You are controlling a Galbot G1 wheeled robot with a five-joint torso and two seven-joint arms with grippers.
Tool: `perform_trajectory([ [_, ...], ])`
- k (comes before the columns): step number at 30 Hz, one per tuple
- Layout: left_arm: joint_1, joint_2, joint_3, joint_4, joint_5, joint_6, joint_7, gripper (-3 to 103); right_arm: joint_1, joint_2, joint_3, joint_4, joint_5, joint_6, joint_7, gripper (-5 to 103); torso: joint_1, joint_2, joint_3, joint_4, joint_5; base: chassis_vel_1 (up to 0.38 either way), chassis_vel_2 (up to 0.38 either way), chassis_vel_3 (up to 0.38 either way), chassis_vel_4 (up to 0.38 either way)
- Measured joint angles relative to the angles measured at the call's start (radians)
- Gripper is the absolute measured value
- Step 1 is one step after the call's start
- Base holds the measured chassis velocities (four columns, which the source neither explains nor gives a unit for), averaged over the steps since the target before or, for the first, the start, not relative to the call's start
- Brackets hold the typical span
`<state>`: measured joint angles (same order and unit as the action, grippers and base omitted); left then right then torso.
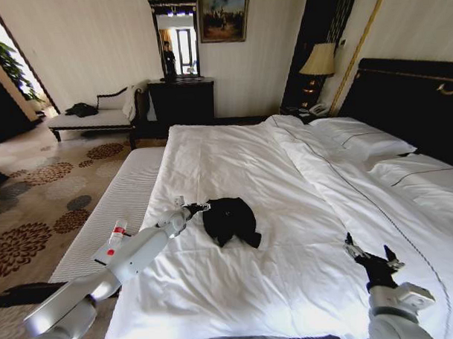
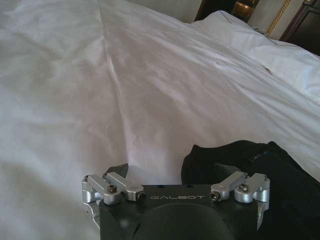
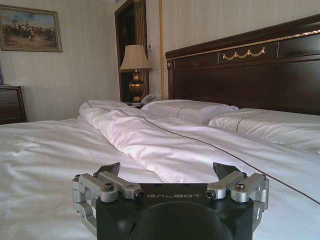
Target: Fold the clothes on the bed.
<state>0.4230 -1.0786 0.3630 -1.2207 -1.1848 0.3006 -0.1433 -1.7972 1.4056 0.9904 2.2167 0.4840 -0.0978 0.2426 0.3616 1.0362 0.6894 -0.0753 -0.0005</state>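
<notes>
On the white-sheeted bed (image 1: pixel 288 234), the black top (image 1: pixel 230 220) lies crumpled just beside the left gripper (image 1: pixel 196 208), whose fingers stand spread wide at its edge. The right gripper (image 1: pixel 371 254) hovers well apart from it over the duvet (image 1: pixel 376 201), fingers also wide.

The bed (image 1: pixel 234 177) is wide and white, with a tall dark headboard (image 1: pixel 410 103) on the right. A white duvet (image 1: pixel 339 188) lies rumpled in a long ridge running from the far end toward the near right. Two white pillows (image 1: pixel 363 139) rest against the headboard. Near the middle left, a small black top (image 1: pixel 230 220) lies bunched on the sheet.
</notes>
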Motion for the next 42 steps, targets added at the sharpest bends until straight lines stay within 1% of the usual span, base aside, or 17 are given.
perform_trajectory([
  [8,-0.007,-0.037,0.015,0.016,-0.001,0.001,-0.006,96,0.003,-0.009,0.003,0.0,0.01,-0.007,0.006,100,0.0,0.0,0.0,-0.0005,0.0,0.0,0.0,0.0,0.0],
  [10,-0.005,-0.039,0.024,0.015,0.01,0.001,-0.009,87,0.003,-0.009,0.006,0.0,0.012,-0.007,0.008,100,0.0,0.0,0.0,-0.0003,0.0,0.0,0.0,0.0,0.0],
  [11,-0.005,-0.039,0.024,0.015,0.01,0.001,-0.009,87,0.003,-0.009,0.006,0.0,0.012,-0.007,0.008,100,0.0,0.0,0.0,-0.0003,0.0,0.0,0.0,0.0,0.0],
  [14,-0.013,-0.041,0.039,0.022,0.013,0.001,-0.005,71,0.001,-0.009,0.007,0.001,0.015,-0.01,0.013,100,0.0,0.0,0.0,-0.0001,0.0,0.0,0.0,0.0,0.0],
  [15,-0.013,-0.041,0.039,0.022,0.013,0.001,-0.005,71,0.001,-0.009,0.007,0.001,0.015,-0.01,0.013,100,0.0,0.0,0.0,-0.0001,0.0,0.0,0.0,0.0,0.0],
  [17,-0.018,-0.046,0.039,0.036,0.014,-0.001,-0.001,60,-0.003,-0.009,0.01,0.008,0.016,-0.013,0.016,100,0.0,0.0,0.0,-0.0004,0.0,0.0,0.0,0.0,0.0],
  [20,-0.018,-0.05,0.029,0.046,0.014,-0.004,-0.001,55,-0.007,-0.01,0.013,0.015,0.018,-0.017,0.021,100,0.0,0.0,0.0,-0.0003,-0.0001,0.0,0.0,0.0,0.0],
  [25,-0.015,-0.045,0.03,0.039,0.01,-0.004,-0.011,28,0.005,-0.019,0.019,0.013,0.038,-0.034,0.043,100,0.0,0.0,0.0,-0.0002,-0.0001,0.0,0.0,0.0,0.0],
  [27,-0.014,-0.044,0.031,0.038,0.009,-0.004,-0.013,28,0.008,-0.02,0.018,0.012,0.04,-0.036,0.045,100,0.0,0.0,0.0,-0.0002,-0.0001,0.0,0.0,0.0,0.0],
  [29,-0.013,-0.042,0.033,0.036,0.009,-0.004,-0.016,17,0.014,-0.022,0.015,0.011,0.045,-0.042,0.049,100,0.0,0.0,0.0,-0.0002,0.0,0.0,0.0,0.0,0.0],
  [33,-0.011,-0.039,0.034,0.029,0.005,-0.004,-0.026,3,0.023,-0.031,0.014,0.007,0.061,-0.054,0.054,100,0.0,0.0,0.0,-0.0003,-0.0001,0.0,0.0,0.0,0.0],
  [35,-0.011,-0.038,0.034,0.024,0.002,-0.004,-0.031,2,0.027,-0.038,0.016,0.007,0.075,-0.062,0.056,100,0.0,0.0,0.0,-0.0003,-0.0001,0.0,0.0,0.0,0.0],
  [38,-0.01,-0.036,0.034,0.013,-0.004,-0.004,-0.042,2,0.045,-0.07,0.026,0.016,0.165,-0.112,0.071,100,0.0,0.0,0.0,-0.0003,0.0001,0.0,0.0,0.0,0.0],
  [39,-0.01,-0.035,0.034,0.009,-0.006,-0.003,-0.046,2,0.054,-0.089,0.03,0.021,0.215,-0.135,0.078,100,0.0,0.0,0.0,-0.0006,0.0,0.0,0.0,0.0,0.0],
  [40,-0.01,-0.033,0.034,0.003,-0.011,-0.003,-0.051,2,0.075,-0.129,0.035,0.027,0.315,-0.181,0.095,100,0.0,0.0,0.0,-0.0006,0.0001,0.0,0.0,0.0,0.0],
  [41,-0.01,-0.033,0.034,0.003,-0.011,-0.003,-0.051,2,0.075,-0.129,0.035,0.027,0.315,-0.181,0.095,100,0.0,0.0,0.0,-0.0006,0.0001,0.0,0.0,0.0,0.0],
  [42,-0.01,-0.031,0.034,-0.001,-0.014,-0.003,-0.054,2,0.101,-0.182,0.042,0.028,0.423,-0.239,0.112,100,0.0,0.0,0.0,-0.0005,0.0001,0.0,0.0,0.0,0.0],
])
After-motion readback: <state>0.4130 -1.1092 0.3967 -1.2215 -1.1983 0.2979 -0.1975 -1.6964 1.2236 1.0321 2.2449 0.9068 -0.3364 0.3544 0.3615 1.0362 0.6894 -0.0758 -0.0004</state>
